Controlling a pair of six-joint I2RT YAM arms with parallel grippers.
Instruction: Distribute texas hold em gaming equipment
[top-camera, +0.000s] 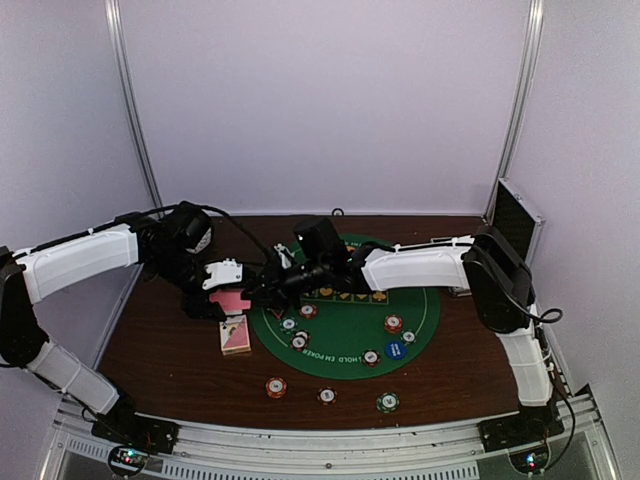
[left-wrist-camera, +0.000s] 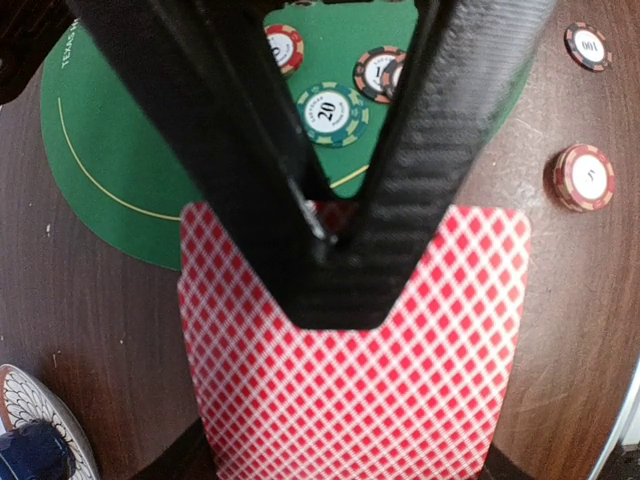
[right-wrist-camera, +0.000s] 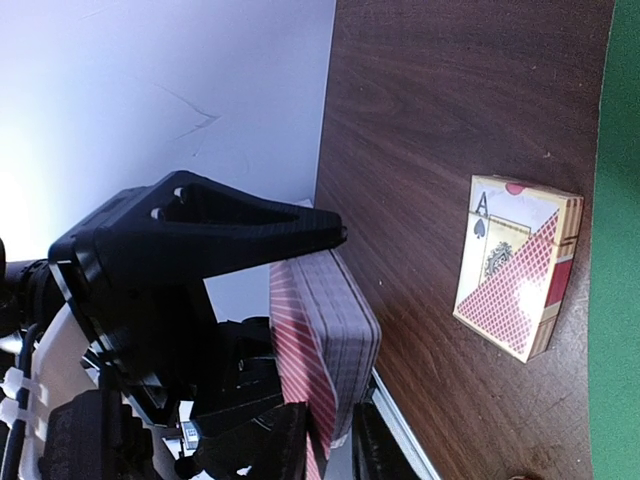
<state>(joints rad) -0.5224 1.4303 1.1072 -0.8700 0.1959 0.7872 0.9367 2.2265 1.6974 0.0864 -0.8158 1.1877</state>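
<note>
Left pincer (left-wrist-camera: 330, 238) first: pinched shut on the deck of cards (left-wrist-camera: 350, 400), red-diamond back toward the wrist camera, held off the tabletop (left-wrist-camera: 100, 330) at the left rim of the green mat (left-wrist-camera: 110, 150). Right pincer (top-camera: 264, 288) next: stretched across the mat from the right, tips right beside the same deck. Narrow and still closing, with only one black finger (right-wrist-camera: 230, 225) plainly seen, its tip just over the deck's upper edge.

Only from the left wrist: the card back in full, a green chip (left-wrist-camera: 331, 112) marked 20 on the mat just beyond the deck, a red chip (left-wrist-camera: 585, 178) on bare wood off to the right, a dark blue cup (left-wrist-camera: 25, 455) on a patterned plate (left-wrist-camera: 20, 395) at the lower left corner. Only from the right wrist: the deck edge-on, thick with cards, and the card box (right-wrist-camera: 518, 265) flat on the wood, apart from the deck, just short of the mat's edge. Only from above: both arms meeting at the mat's left rim, more chips and a blue disc (top-camera: 395, 350) spread over the mat, three chips (top-camera: 327, 396) in a loose row on the wood near the front edge, the chip case (top-camera: 515, 215) upright by the right wall.

Open room: bare wood behind the mat and at the front left, beside the box. Tight: the strip between box, deck and mat rim, both pincers crowded over it.
</note>
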